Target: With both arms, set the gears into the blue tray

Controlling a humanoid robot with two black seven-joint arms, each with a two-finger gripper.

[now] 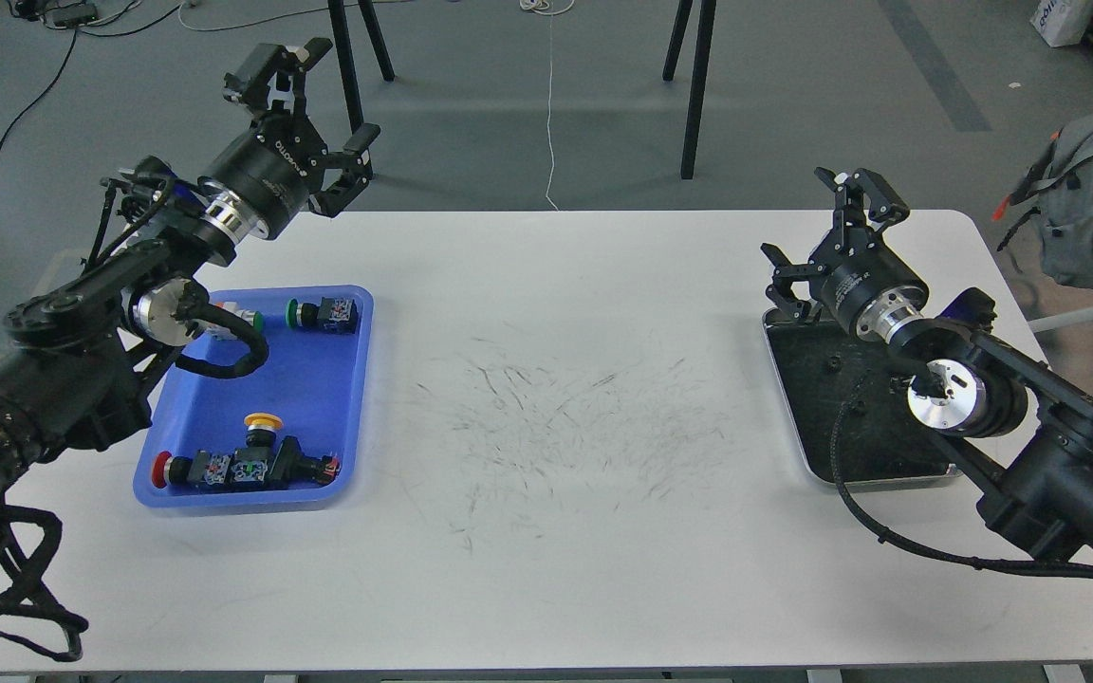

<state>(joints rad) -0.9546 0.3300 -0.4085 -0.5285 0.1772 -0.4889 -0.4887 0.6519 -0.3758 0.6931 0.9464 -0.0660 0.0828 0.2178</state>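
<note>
The blue tray lies on the left of the white table and holds push-button switches. Raised above its far edge, beyond the table's back edge, my left gripper stands open with nothing between its fingers. On the right, my right gripper hovers open and empty over the far left corner of a silver tray. On that tray's dark bottom a tiny black gear shows faintly. Any other gears there are hard to tell from the dark bottom or are hidden by my right arm.
Switches with green, yellow and red caps lie in the blue tray. The table's middle bears only black scuff marks. Tripod legs stand behind the table, and a grey backpack hangs off the right.
</note>
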